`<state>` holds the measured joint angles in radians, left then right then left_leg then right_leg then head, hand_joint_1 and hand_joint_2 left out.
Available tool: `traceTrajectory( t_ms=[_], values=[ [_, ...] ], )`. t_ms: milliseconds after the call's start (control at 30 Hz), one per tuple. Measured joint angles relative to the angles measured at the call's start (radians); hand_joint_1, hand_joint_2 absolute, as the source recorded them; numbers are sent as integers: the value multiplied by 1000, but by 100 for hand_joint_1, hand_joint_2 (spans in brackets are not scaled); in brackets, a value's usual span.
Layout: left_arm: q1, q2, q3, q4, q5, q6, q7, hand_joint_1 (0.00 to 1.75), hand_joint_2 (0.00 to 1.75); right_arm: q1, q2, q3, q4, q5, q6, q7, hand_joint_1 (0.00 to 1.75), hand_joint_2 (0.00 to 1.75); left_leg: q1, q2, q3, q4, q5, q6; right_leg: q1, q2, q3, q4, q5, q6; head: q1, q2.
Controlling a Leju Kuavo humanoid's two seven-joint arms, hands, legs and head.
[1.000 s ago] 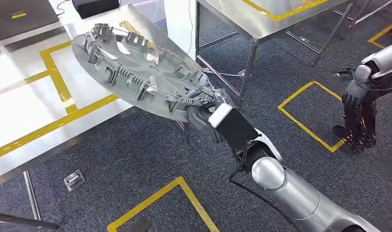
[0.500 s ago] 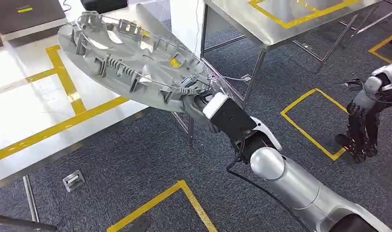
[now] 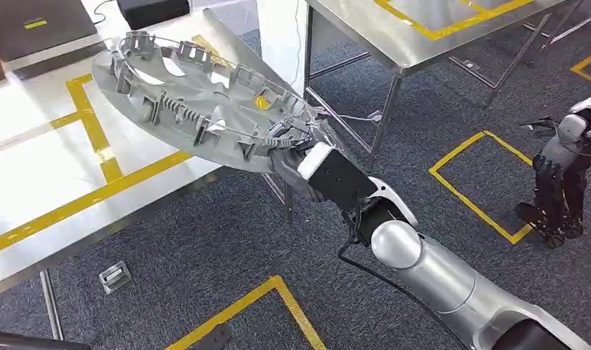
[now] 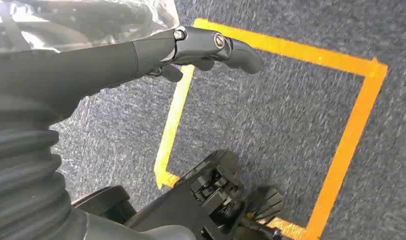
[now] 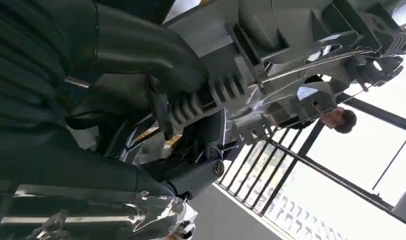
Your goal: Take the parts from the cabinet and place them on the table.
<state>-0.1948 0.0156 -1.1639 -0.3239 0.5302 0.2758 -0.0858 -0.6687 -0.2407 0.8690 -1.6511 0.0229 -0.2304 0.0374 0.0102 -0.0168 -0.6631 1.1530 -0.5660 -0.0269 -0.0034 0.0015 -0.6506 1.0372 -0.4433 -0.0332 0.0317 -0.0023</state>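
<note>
Steel table (image 3: 30, 182) with yellow tape lines is taking up the left of the head view. A large grey round wheel cover (image 3: 183, 95) is hanging tilted over the table's near corner, ribbed inner side up. Its far rim is over the tabletop, its near rim past the edge, and it is not touching the surface.

The right arm is reaching up and forward from the lower right of the head view, stretched long, with the wrist at the cover's near rim. Another robot's arm is hanging straight down at the far right, over the carpet by a yellow floor square.

Against half a second ago, the cover is sitting at about the same height in the head view and is over the same corner. The hanging hand is a bit nearer the picture's right edge.

The right hand (image 3: 296, 164) is gripping the cover's rim. In the right wrist view its thumb and fingers (image 5: 190, 177) are clamping a ribbed clip on the part. The left hand (image 3: 558, 197) is holding nothing, and the left wrist view shows its fingers (image 4: 211, 42) lying out straight.
</note>
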Motion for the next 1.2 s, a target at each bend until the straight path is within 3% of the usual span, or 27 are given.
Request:
traceTrajectory(
  t_ms=[67, 100, 133, 167, 233, 267, 300, 400, 433, 467, 567, 600, 633, 667, 733, 800, 900, 967, 1000, 1067, 1100, 1133, 1167, 1200],
  values=[
    [3, 0, 0, 0, 0, 0, 0, 0, 175, 3, 2, 3, 6, 0, 0, -1, 175, 175, 2, 1, -91, 154, -45, -7, 0, -1, 6, 1, -7, -4, 0, 0],
    [5, 0, 0, 0, 0, 0, 0, 0, 175, 3, 2, 3, 9, -3, 0, -1, 175, 175, 2, 2, -118, 183, -40, -9, 0, -1, 10, 2, -10, -3, -1, 0],
    [5, 0, 0, 0, 0, 0, 0, 0, 175, 3, 3, 4, 11, -3, 0, -1, 175, 175, 3, 2, -117, 167, -11, -10, -1, -1, 15, 2, -14, -2, -1, 0],
    [5, 1, 0, 0, 0, 0, 0, 0, 175, 3, 3, 5, 15, -4, 0, -1, 175, 175, 4, 2, -96, 108, 35, -10, -2, 0, 22, 3, -20, 1, -1, 0],
    [4, 2, 0, 0, 0, 2, 0, 0, 175, 3, 5, 6, 18, -5, 0, -1, 175, 175, 7, 5, -19, -71, 130, -10, -5, 1, 37, 9, -35, 11, -1, 0],
    [4, 0, 0, 0, 0, 2, 0, 0, 175, 1, 5, 7, 19, -5, 0, -1, 175, 175, 2, 6, -6, -77, 110, -9, 2, 2, 36, 10, -39, 17, -2, 0],
    [1, 0, 0, 0, 0, 2, 0, 0, 175, 0, 7, 7, 20, -7, 0, -3, 175, 175, 1, 5, 5, -104, 100, 4, 2, 4, 30, 15, -41, 23, -7, 0],
    [5, 1, 0, 0, 0, 2, 0, 0, 175, 1, 7, 7, 23, -7, -2, -4, 175, 175, -1, 2, 3, -101, 98, 24, 0, 1, 34, 9, -43, 38, -1, 0],
    [6, 1, 0, 0, -1, 2, 0, 0, 175, 3, 6, 7, 23, -7, -2, -4, 175, 175, 5, 2, 11, -106, 98, 32, -2, 2, 33, 16, -56, 45, -1, 0],
    [5, 1, 0, 1, -1, 3, 0, 0, 175, 2, 6, 7, 23, -7, -2, -4, 175, 175, 4, 2, 14, -107, 96, 38, -1, 2, 20, 48, -69, 47, 2, 0],
    [4, 1, 0, 1, -1, 3, 0, 0, 175, 7, 6, 8, 24, -7, -3, -4, 175, 175, 1, 2, 17, -106, 89, 47, -2, 2, -104, 263, -149, 50, 7, 0],
    [4, 2, 0, 1, -2, 3, 0, 0, 175, 9, 5, 8, 25, -7, -3, -4, 175, 175, -1, 2, 18, -105, 87, 49, -2, 2, -139, 312, -152, 49, 7, 0],
    [6, 2, 0, 1, -2, 3, 0, 0, 175, 11, 4, 8, 25, -7, -3, -4, 175, 175, -2, 1, 22, -105, 84, 49, -2, 2, -147, 307, -126, 47, 7, 0],
    [6, 2, 0, 1, -3, 3, 0, 0, 175, 13, 3, 8, 25, -7, -3, -4, 175, 175, -3, 0, 27, -105, 79, 48, -1, 2, -133, 262, -85, 43, 7, 0],
    [6, 2, 0, 1, -4, 3, 0, 0, 175, 13, 3, 8, 25, -7, -3, -4, 175, 175, -2, -2, 41, -102, 68, 43, 2, 2, -63, 92, 17, 33, 7, 0],
    [4, 1, 0, 0, -6, 3, 0, 0, 175, 13, 2, 8, 25, -7, -3, -5, 175, 175, -6, -4, 40, -99, 62, 33, 9, 5, -32, 29, 18, 30, 3, 0],
    [7, 0, 0, 0, -6, 2, 0, 0, 175, 13, 0, 6, 25, -7, -5, -5, 175, 175, -2, -3, 43, -108, 62, 17, 12, 6, -27, 18, 4, 18, 5, 0],
    [6, 0, 0, 0, -7, 3, 0, 0, 175, 15, 0, 4, 25, -7, -6, -4, 175, 175, -3, 1, 37, -90, 42, 7, 2, 5, -9, -3, 7, 7, 5, 0],
    [6, 0, 0, 0, -7, 3, 0, 0, 175, 15, 0, 4, 25, -7, -6, -3, 175, 175, -3, 1, 14, -37, 17, 4, 2, 2, -3, -4, 5, 1, 2, 0],
    [8, 0, 0, 1, -7, 3, 0, 0, 175, 18, 0, 5, 25, -7, -6, -3, 175, 175, 1, 2, -71, 123, -38, -4, 2, 1, 3, -3, -1, -4, 1, 0],
    [11, 0, 0, 1, -8, 3, 0, 0, 175, 20, 0, 5, 25, -7, -7, -2, 175, 175, 1, 2, -104, 175, -48, -7, 2, 1, 6, -2, -4, -3, 1, 0],
    [13, 1, 0, 1, -9, 3, 0, 0, 175, 22, 0, 5, 25, -7, -9, 0, 175, 175, 2, 2, -117, 182, -35, -9, 2, 2, 9, -2, -7, -3, 1, 0],
    [14, 1, 0, 1, -10, 3, 0, 0, 175, 23, 0, 5, 25, -5, -10, 2, 175, 175, 3, 3, -107, 148, -1, -10, 1, 3, 15, -1, -11, -1, 1, 0],
    [14, 1, 0, 1, -10, 3, 0, 0, 175, 24, 0, 5, 25, -4, -11, 5, 175, 175, 4, 3, -75, 74, 50, -9, -1, 5, 21, 2, -17, 3, 1, 0]
  ],
)
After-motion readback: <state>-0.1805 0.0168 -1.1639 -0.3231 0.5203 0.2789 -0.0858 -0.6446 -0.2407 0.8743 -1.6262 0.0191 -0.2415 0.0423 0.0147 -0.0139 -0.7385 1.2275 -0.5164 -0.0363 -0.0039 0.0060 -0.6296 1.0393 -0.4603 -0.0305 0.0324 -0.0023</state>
